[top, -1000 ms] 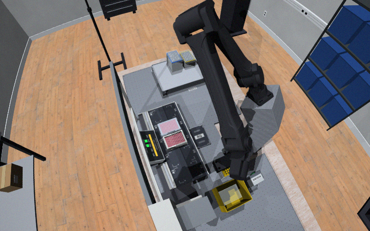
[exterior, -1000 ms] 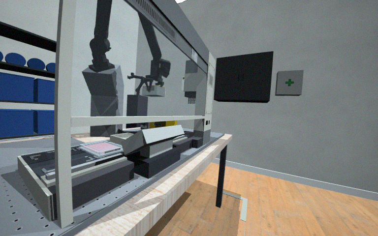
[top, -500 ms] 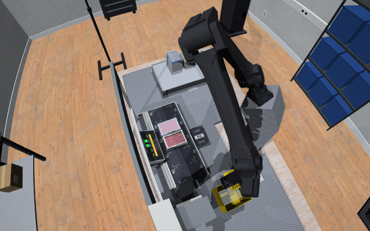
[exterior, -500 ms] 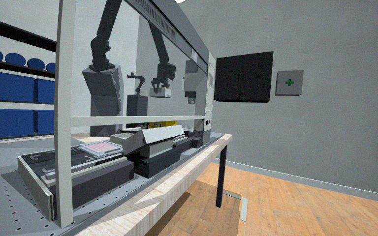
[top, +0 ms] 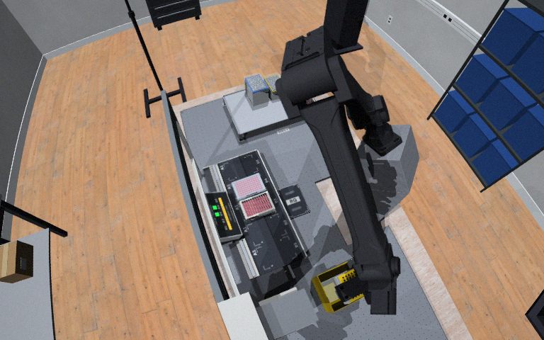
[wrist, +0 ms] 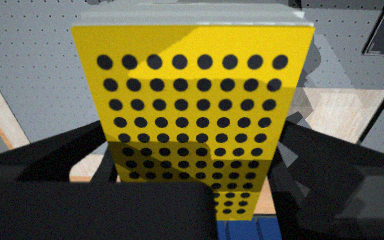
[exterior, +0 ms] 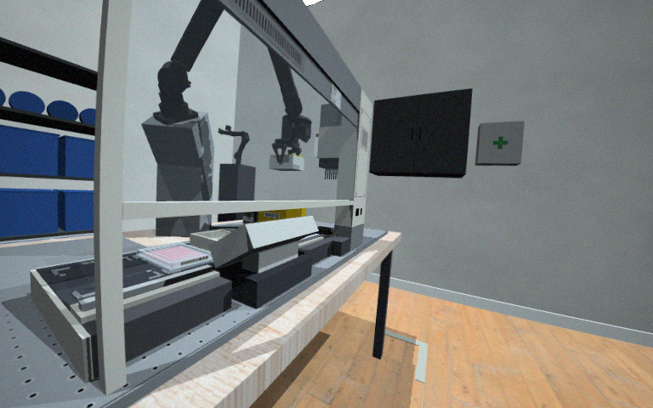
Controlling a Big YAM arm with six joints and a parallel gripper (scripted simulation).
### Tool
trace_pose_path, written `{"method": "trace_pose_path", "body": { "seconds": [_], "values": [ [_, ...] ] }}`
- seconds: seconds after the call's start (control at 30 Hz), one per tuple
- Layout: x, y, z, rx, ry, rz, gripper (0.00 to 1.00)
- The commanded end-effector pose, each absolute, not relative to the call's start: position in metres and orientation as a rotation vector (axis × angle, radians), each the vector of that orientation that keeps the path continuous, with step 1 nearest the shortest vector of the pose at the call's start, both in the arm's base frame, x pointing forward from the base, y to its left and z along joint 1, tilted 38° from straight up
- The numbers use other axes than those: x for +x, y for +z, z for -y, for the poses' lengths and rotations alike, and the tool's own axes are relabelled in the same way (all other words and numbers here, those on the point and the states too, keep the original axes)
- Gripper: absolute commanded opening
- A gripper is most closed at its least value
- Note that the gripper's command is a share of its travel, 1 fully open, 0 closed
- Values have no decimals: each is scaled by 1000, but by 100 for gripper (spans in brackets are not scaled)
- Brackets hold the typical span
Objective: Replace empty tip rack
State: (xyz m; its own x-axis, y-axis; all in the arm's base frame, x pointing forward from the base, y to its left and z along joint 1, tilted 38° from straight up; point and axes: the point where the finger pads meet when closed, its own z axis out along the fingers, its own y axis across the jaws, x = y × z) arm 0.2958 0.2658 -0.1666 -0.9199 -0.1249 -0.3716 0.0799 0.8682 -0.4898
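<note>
My claw is clamping the empty yellow rack above the bin. Risk: dropping it off-centre, leaving it hanging over the rim.

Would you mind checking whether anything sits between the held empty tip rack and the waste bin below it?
Nothing visible does: the gripper holds the empty tip rack directly above the open yellow waste bin, with only air between them.
</note>
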Motion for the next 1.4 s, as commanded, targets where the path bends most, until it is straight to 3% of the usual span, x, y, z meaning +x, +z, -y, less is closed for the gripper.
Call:
{"method": "trace_pose_path", "body": {
  "seconds": [0.0, 1.37],
  "values": [
    [292, -166, -281, -21, -697, -2634, 0],
    [299, -161, -277, -6, -690, -2634, 0]
  ]
}}
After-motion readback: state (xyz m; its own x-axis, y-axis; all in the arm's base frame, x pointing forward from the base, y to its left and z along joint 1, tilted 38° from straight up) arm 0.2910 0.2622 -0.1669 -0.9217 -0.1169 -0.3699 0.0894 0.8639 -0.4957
